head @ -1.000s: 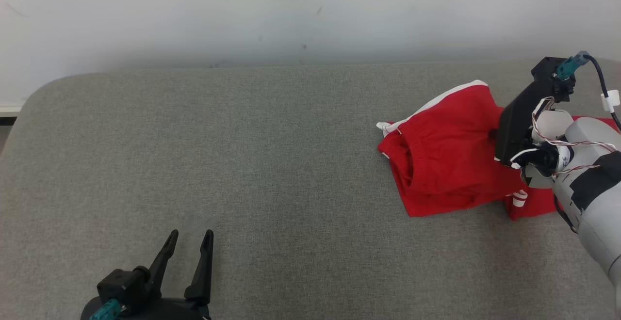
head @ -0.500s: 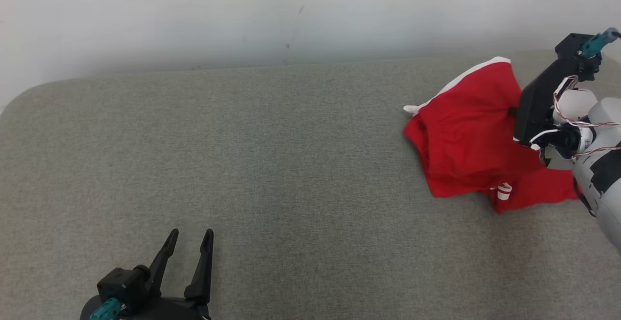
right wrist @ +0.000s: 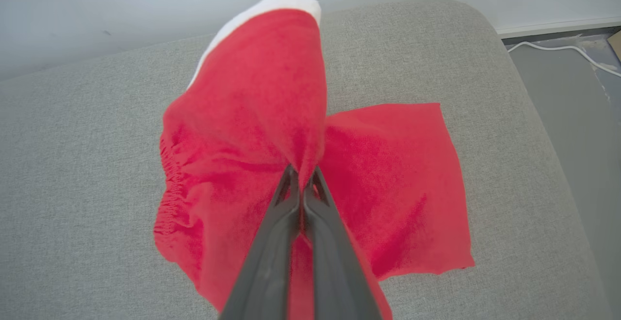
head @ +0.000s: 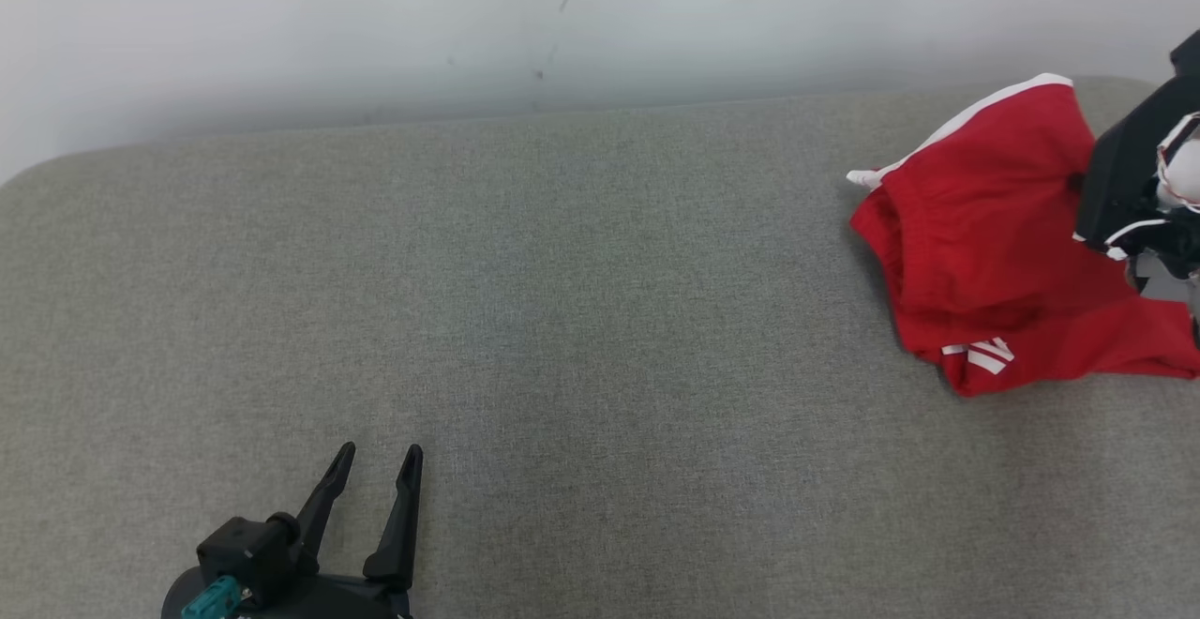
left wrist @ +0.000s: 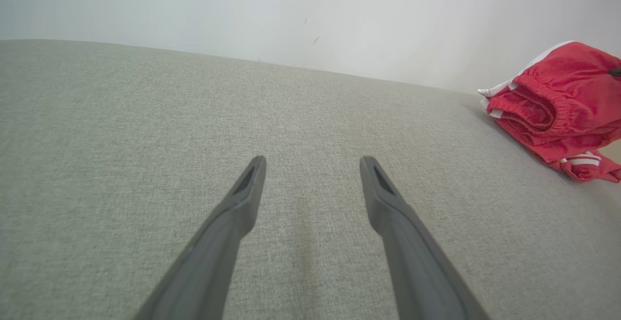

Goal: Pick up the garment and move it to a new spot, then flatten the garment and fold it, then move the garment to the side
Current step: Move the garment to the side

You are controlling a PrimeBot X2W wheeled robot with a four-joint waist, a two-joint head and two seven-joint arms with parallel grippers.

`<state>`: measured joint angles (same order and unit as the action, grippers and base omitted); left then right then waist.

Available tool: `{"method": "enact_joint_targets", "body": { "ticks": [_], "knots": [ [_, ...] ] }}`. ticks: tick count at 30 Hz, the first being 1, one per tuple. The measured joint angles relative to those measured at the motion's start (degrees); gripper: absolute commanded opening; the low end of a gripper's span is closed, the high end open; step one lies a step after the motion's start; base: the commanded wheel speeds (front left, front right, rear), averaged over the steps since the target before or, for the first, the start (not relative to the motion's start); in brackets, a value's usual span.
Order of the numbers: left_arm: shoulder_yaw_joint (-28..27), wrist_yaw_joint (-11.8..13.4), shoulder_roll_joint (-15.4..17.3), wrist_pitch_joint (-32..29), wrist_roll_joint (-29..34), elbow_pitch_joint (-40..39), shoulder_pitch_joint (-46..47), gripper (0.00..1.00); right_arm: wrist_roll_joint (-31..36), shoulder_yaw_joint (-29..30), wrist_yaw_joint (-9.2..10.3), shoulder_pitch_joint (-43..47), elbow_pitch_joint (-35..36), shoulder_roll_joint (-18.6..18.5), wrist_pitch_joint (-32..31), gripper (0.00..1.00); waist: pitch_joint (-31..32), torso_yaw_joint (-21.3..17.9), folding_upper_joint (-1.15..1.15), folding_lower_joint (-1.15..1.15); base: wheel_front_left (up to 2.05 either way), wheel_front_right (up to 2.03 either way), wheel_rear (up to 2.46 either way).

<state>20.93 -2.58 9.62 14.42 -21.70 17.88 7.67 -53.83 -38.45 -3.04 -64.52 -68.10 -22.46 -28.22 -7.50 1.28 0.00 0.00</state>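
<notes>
I count one garment (head: 984, 234), a pair of red shorts with white trim and what look like three short white stripes near one hem. It sits at the far right end of the one grey cushion (head: 562, 300), close to the rounded corner. Part of it is bunched and raised, while the rest lies on the cushion with one leg spread flat. My right gripper (right wrist: 303, 184) has its two fingers pressed together on a fold of the red cloth near the middle, and the cloth rises in a peak beyond that pinch. The gathered waistband faces the bare middle of the cushion. My left gripper (head: 381, 451) is well apart from the garment at the near left, its two fingers spread wide with nothing between them, over bare cushion. Behind the cushion stands one pale wall (head: 600, 19) with a few dark specks. Past the cushion's right end I see grey floor (right wrist: 572, 116) and one white cable (right wrist: 548, 47).
</notes>
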Motion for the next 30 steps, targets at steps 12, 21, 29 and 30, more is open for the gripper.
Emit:
{"method": "enact_joint_targets", "body": {
  "ticks": [12,21,29,30],
  "knots": [
    [0.3,-0.5,0.5,0.0,0.1,-0.4,1.3,1.0,1.4,-0.4,0.26,-1.9,-1.3,-3.5,0.6,0.0,-2.5,0.9,0.0,0.01,0.0,0.0,0.0],
    [0.2,-0.5,0.9,0.0,0.2,-0.4,1.5,1.0,3.7,-2.2,1.11,-2.1,-2.3,-4.8,1.1,0.0,-3.9,1.5,0.0,0.01,0.0,0.0,0.0],
    [0.4,-1.0,1.0,0.0,0.4,-0.7,2.2,1.0,5.2,-3.5,2.59,-1.6,-3.3,-5.7,1.3,0.0,-5.0,2.0,0.0,0.01,0.0,0.0,0.0],
    [0.4,-1.0,1.1,0.0,0.5,-0.7,2.2,1.0,5.3,-3.7,2.83,-1.5,-3.5,-5.8,1.4,0.0,-5.2,2.0,0.0,0.01,0.0,0.0,0.0]
  ]
}}
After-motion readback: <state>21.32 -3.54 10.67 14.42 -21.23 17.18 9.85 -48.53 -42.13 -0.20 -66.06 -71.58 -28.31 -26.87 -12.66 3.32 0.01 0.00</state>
